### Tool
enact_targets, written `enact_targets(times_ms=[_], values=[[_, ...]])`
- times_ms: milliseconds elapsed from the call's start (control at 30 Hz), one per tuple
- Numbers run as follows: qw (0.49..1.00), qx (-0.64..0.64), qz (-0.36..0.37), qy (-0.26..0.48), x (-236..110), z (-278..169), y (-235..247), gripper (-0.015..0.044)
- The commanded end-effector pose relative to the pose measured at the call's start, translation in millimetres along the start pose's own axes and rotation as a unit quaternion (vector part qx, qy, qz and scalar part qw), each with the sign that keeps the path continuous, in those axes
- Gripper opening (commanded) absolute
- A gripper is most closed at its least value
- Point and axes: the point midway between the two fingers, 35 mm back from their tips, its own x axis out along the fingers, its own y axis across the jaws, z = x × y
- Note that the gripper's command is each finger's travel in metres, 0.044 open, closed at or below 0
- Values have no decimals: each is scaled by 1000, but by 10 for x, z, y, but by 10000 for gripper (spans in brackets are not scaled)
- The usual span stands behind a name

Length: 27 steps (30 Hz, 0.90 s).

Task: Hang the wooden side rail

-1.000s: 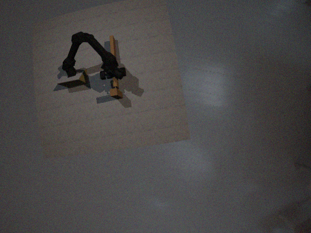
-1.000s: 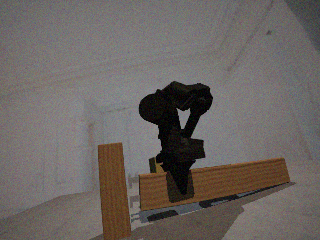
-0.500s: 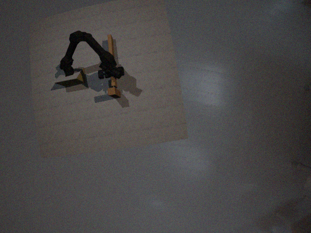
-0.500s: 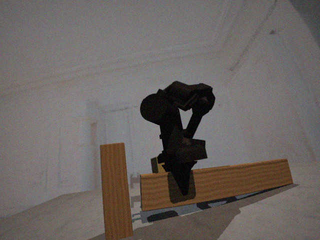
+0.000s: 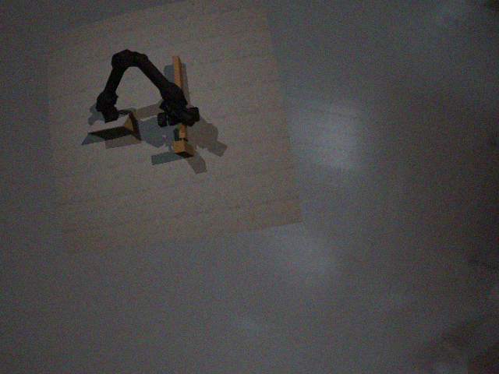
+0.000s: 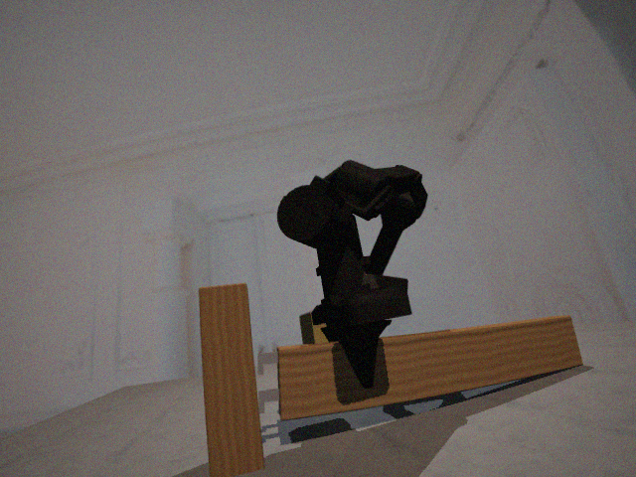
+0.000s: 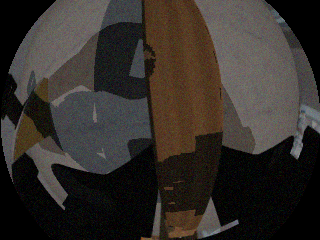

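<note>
Wooden rail lifted only exterior-side

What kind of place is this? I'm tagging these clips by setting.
Probably a bare indoor room set up as a robot test bench: a pale wooden table on a glossy grey floor, plain white walls, and one black arm gripping a wooden side rail beside a headboard post.

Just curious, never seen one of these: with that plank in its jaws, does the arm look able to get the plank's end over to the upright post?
Probably yes. The gripper is shut on the rail, whose near end is lifted. Only a short gap separates it from the post, and nothing seems to be in between.
</note>
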Motion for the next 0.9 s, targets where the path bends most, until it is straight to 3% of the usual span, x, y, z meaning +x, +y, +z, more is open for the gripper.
enact_targets(times_ms=[0, 867], values=[[1000, 1, -9, 3, -63, -41, -22, 0], [1000, 1, -9, 3, -34, -71, 7, 0]])
